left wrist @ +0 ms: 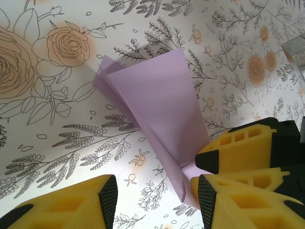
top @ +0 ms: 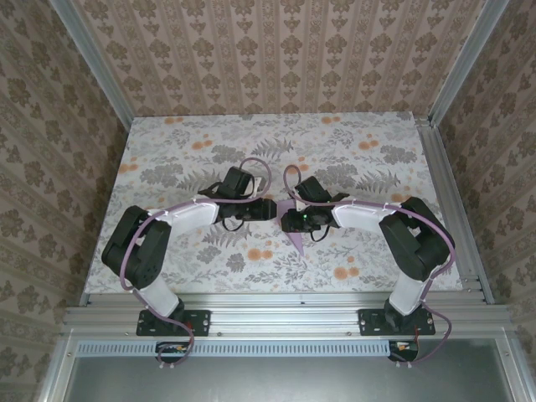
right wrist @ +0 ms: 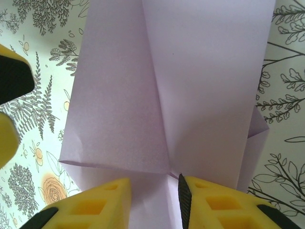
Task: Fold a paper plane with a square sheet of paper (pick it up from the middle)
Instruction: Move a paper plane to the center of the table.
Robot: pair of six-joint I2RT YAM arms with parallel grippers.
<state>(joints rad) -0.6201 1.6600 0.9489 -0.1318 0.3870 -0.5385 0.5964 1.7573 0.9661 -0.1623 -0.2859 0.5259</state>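
While the left fingers [left wrist: 81, 207] stand apart either side of its narrow tail and the right fingers [right wrist: 95, 205] straddle its centre crease with a gap, clamping nothing, the paper plane [left wrist: 157, 100] lies on the floral-clothed bench [top: 167, 151]: thin, light, matte lavender, sharply creased, probably slippery and easily crumpled; best pinched along the layered spine.

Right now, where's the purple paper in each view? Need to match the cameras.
Top external: purple paper sits mid-table, its point aimed toward the near edge.
Left wrist: centre of the picture, narrowing toward the lower right.
Right wrist: covers the middle, from the top edge down to the bottom.
Shared landmark: the flowered tablecloth under it, in all three.
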